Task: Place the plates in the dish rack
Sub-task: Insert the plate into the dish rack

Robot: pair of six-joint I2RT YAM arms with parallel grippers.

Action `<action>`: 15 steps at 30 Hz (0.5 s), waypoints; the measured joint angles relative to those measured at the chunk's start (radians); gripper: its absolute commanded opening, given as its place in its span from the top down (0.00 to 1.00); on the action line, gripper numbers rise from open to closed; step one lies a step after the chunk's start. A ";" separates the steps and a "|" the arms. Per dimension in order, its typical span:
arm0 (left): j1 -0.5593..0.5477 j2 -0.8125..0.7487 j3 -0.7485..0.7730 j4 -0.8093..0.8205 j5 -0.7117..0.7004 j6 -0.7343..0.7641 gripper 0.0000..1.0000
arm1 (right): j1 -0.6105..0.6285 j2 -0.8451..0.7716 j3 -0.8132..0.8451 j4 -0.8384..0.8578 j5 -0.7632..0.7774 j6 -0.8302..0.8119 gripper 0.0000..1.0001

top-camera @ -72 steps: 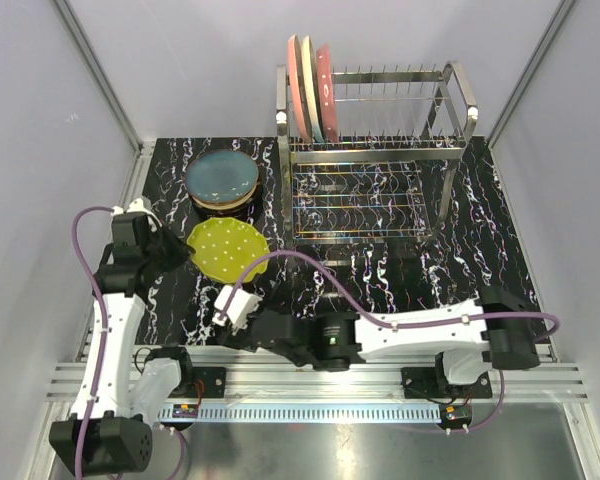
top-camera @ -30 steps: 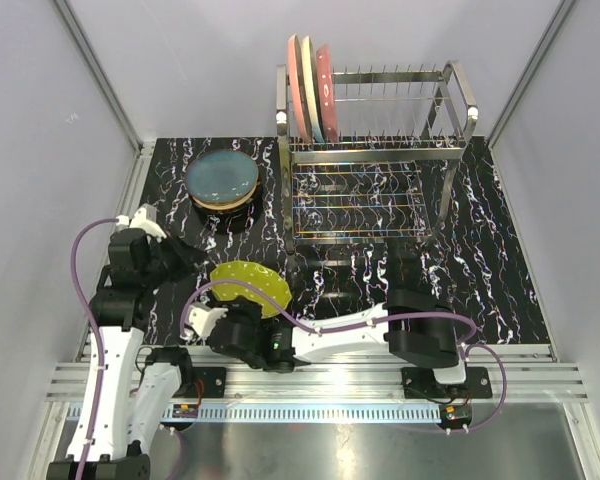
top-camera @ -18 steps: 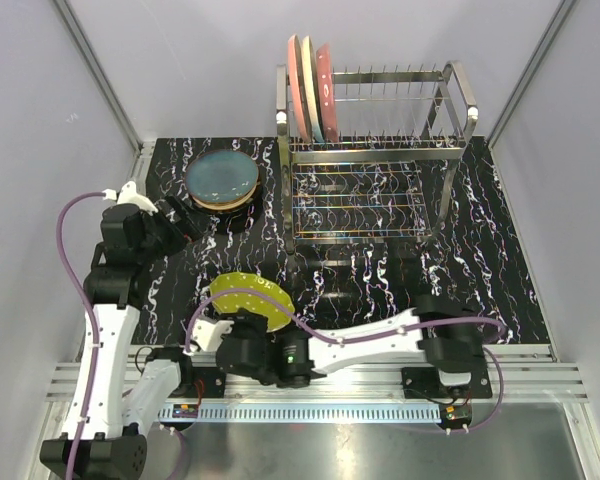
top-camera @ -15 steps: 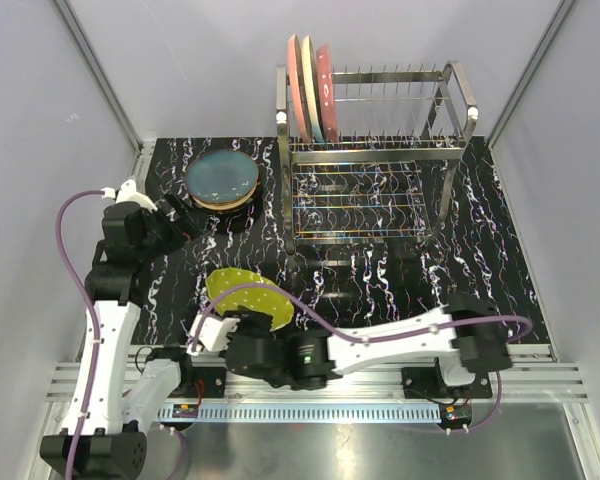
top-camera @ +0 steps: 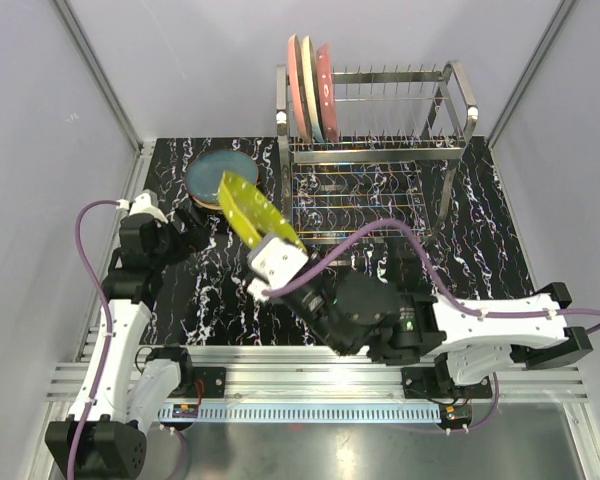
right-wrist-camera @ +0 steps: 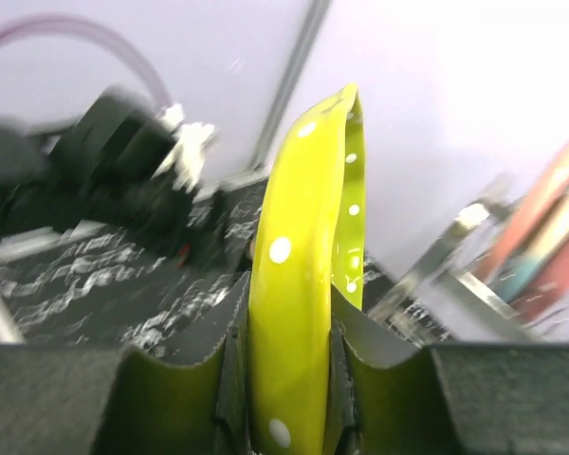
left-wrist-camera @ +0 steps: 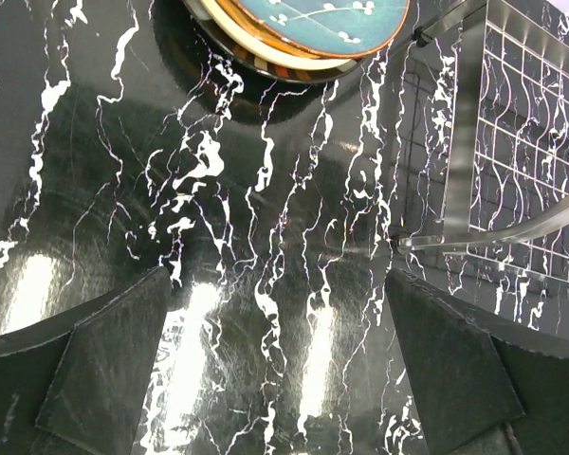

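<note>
Three plates stand on edge at the left end of the dish rack's (top-camera: 380, 150) upper tier: a pink-and-cream one (top-camera: 293, 85), a pale blue one (top-camera: 307, 92) and a dotted pink one (top-camera: 324, 85), packed close side by side, while the row of tines to their right holds nothing. Down on the black marbled desk (top-camera: 480, 230), a stack of plates (top-camera: 220, 180) sits just left of the rack with a teal plate on top. The left wrist view picks up that stack (left-wrist-camera: 303, 28) at its top edge, with orange, cream and dark rims peeking out beneath the teal. Now the action: the right tool (top-camera: 273, 243) is clamped on the green dotted plate (top-camera: 245, 208), gripping it by the lower rim, and the plate is up off the desk and tipped on edge. From above it lies between the stack and the rack's near-left corner, and its far end overlaps the stack's right side. The right wrist camera looks along the plate (right-wrist-camera: 303, 284) edge-on, yellow-green with white dots, rising straight out of the tool (right-wrist-camera: 289, 389) with a dark finger (right-wrist-camera: 180, 379) pressed against each face. The rack (right-wrist-camera: 455, 246) and its coloured plates are a blur off to the right there. Over on the other side, the left tool (top-camera: 185, 235) sits low near the stack, pointing toward it. Its own camera shows the tool (left-wrist-camera: 280, 379) spread wide with nothing between its fingers (left-wrist-camera: 104, 370), only bare desk below and a corner of the rack (left-wrist-camera: 522, 123) at the right.
</note>
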 measured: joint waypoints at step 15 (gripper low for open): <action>0.000 0.001 0.000 0.025 0.010 0.019 0.01 | -0.334 0.072 0.523 -0.065 -0.061 -0.050 0.93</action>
